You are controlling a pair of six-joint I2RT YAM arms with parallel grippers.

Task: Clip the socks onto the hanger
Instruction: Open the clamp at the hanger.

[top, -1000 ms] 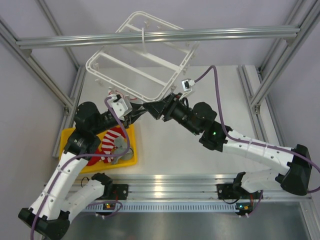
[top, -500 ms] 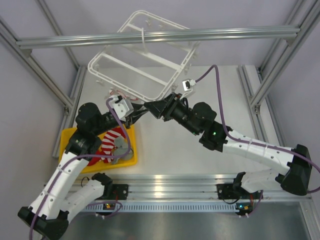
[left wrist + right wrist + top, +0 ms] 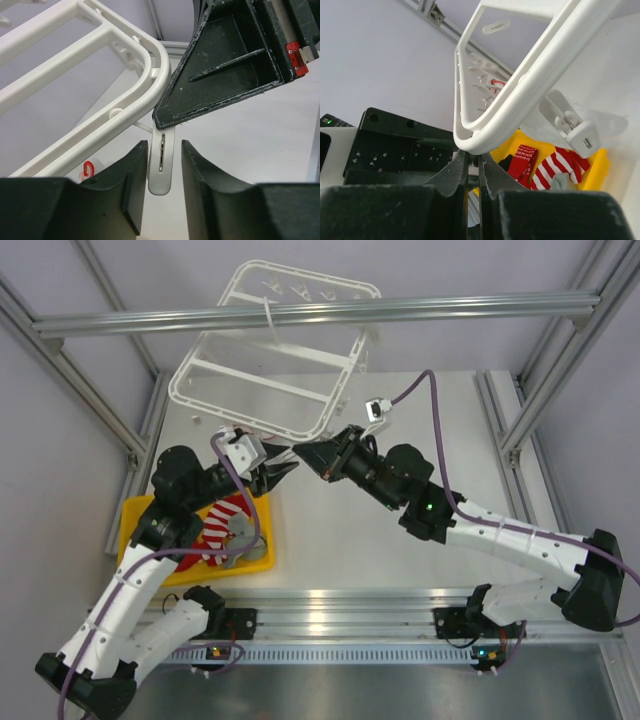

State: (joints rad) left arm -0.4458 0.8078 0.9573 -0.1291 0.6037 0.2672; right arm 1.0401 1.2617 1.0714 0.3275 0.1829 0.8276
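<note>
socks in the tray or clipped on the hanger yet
In the tray: striped and grey socks lie in the yellow tray; no sock shows on the hanger.

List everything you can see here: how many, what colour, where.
hanger: one, white, hanging above the far left
clips: several, white, dangling under the hanger
socks: a few, red-and-white and grey, in the tray
tray: one, yellow, near left of table
table: one, white, under everything
beams: several, grey, around and above the table
arms: two, white and black, bases at near edge
left claw: one, black, open around one clip
right claw: one, black, shut, gripping the upper end of that clip
</note>
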